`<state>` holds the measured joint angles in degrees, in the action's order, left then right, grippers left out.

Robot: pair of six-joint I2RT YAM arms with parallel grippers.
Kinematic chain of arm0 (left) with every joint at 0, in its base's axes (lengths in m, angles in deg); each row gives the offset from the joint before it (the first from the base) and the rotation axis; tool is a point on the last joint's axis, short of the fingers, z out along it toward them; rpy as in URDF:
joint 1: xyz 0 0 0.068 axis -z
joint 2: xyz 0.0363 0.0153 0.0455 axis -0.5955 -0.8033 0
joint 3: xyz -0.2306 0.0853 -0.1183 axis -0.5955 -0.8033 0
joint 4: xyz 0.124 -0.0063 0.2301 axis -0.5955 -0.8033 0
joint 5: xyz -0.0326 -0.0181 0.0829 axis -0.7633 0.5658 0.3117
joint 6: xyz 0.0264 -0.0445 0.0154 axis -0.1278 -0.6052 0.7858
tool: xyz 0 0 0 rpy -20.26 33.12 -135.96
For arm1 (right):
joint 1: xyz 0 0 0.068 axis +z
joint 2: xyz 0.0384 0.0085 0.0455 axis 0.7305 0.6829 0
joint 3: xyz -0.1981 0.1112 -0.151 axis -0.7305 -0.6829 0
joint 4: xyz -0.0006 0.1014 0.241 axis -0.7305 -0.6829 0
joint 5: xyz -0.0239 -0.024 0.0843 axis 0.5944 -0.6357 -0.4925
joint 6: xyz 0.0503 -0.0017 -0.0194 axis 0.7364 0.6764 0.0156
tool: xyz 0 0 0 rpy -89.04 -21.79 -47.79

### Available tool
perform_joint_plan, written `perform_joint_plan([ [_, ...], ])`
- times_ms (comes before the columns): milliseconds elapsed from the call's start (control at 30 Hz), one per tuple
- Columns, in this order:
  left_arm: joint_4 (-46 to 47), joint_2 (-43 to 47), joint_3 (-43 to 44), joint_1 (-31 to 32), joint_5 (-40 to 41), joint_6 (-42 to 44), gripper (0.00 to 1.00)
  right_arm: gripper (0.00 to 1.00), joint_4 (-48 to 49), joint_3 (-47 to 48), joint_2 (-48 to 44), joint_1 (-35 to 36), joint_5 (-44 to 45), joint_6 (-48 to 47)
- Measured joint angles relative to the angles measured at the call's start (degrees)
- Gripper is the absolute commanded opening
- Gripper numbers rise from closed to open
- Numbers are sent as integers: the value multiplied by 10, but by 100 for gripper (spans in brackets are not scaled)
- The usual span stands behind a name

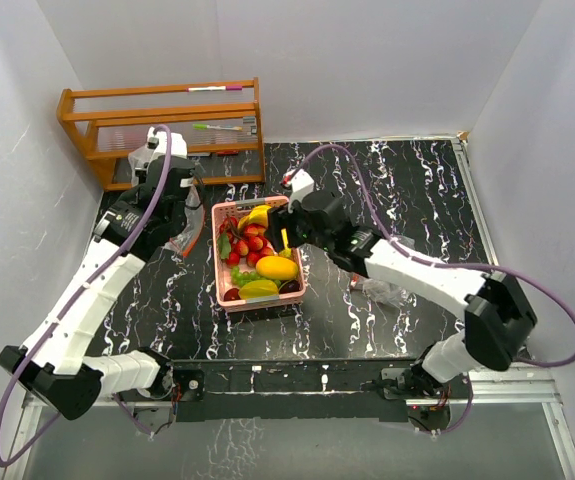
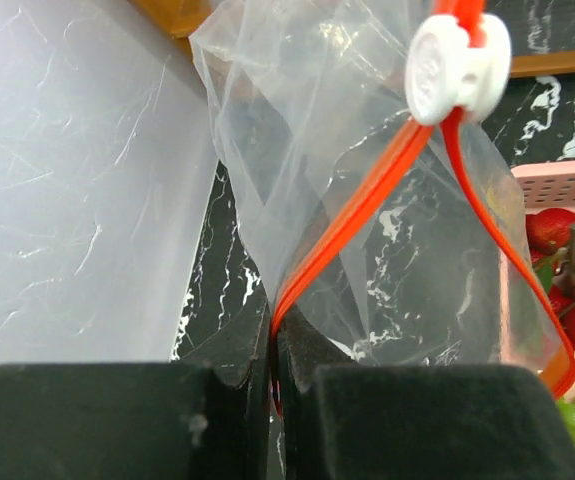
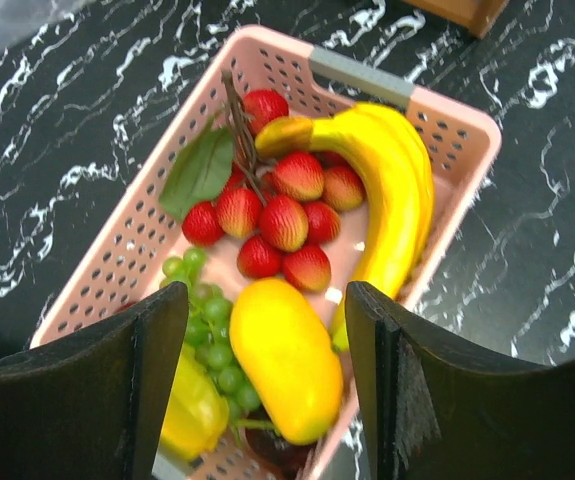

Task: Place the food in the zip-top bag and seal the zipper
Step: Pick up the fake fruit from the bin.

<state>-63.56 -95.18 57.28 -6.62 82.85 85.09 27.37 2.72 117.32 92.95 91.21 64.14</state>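
A pink basket (image 1: 301, 283) in the table's middle holds toy food: a yellow banana (image 3: 392, 190), a yellow-orange mango (image 3: 285, 358), a bunch of red strawberries (image 3: 285, 220) with a green leaf (image 3: 199, 172), green grapes (image 3: 212, 335) and a yellow-green piece (image 3: 189, 415). My right gripper (image 3: 267, 345) is open and hovers over the mango, not touching it. My left gripper (image 2: 272, 345) is shut on the red zipper edge of the clear zip-top bag (image 2: 297, 170), left of the basket; its white slider (image 2: 457, 65) hangs at the far end. The bag mouth gapes open.
A wooden rack (image 1: 162, 125) with pens stands at the back left. A small clear wrapper (image 1: 385, 291) lies right of the basket under my right arm. White walls close the left, back and right sides.
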Motion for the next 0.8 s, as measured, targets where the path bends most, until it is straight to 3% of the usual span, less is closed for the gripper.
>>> perform_joint_plan([
  [467, -12, 28, -21, -28, -8, -6, 0, 64, 68, 125, 220, 21, 18, 5],
  [800, -12, 35, -22, -28, -13, -6, 0, 64, 96, 202, 294, 33, 12, -9],
])
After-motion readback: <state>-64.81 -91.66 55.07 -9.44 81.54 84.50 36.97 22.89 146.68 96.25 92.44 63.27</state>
